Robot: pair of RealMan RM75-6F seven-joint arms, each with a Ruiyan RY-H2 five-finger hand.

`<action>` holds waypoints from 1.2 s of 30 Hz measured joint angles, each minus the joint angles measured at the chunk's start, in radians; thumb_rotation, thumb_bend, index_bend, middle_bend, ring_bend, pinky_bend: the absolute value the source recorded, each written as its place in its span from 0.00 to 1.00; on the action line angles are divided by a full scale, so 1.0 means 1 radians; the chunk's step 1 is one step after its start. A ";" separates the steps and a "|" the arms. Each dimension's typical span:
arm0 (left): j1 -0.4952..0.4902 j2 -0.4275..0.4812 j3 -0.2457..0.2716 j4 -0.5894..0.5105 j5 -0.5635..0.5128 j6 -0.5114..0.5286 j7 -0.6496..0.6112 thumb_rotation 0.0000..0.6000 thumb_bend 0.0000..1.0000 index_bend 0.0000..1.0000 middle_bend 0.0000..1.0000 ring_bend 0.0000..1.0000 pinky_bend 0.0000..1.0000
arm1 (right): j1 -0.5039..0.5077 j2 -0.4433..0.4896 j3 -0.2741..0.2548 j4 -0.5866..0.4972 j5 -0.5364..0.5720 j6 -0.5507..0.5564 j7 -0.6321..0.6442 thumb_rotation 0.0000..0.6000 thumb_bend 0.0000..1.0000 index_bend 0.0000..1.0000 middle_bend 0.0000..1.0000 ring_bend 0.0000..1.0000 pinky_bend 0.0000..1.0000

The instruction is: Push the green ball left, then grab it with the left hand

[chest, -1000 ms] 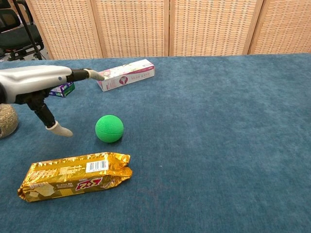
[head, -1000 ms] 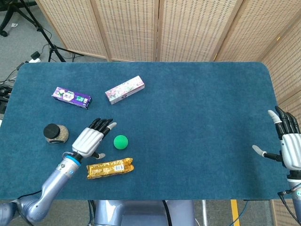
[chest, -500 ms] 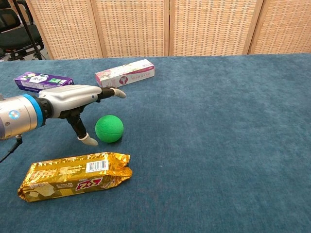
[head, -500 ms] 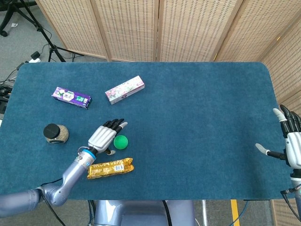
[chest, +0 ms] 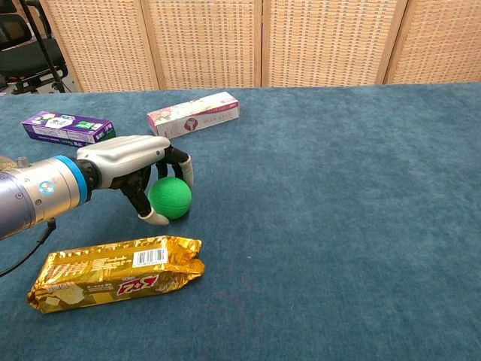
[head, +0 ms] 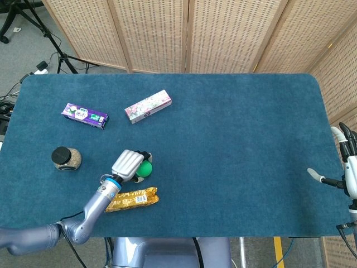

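Observation:
The green ball (head: pixel 145 169) (chest: pixel 171 198) rests on the blue table (head: pixel 234 134) at the front left. My left hand (head: pixel 127 164) (chest: pixel 131 162) is wrapped around it from the left: its fingers curl over the ball's top and far side, and the thumb presses low on the near side. Part of the ball's left half is hidden by the hand. My right hand (head: pixel 347 173) hangs at the table's far right edge with its fingers spread, holding nothing; only the head view shows it.
A gold snack pack (head: pixel 131 200) (chest: pixel 116 272) lies just in front of the ball. A dark jar (head: pixel 66 158) stands to the left. A purple box (head: pixel 85 115) (chest: pixel 68 126) and a pink box (head: pixel 148 106) (chest: pixel 194 114) lie further back.
My left hand slid right up to the ball and its straight fingers curled around it. The ball stayed put. My right hand drifted slightly further right.

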 measured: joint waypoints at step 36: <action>0.392 0.269 0.284 0.393 0.567 0.591 -0.604 1.00 0.27 0.61 0.47 0.45 0.56 | -0.010 -0.005 -0.007 -0.042 -0.040 -0.004 -0.075 1.00 0.00 0.00 0.00 0.00 0.02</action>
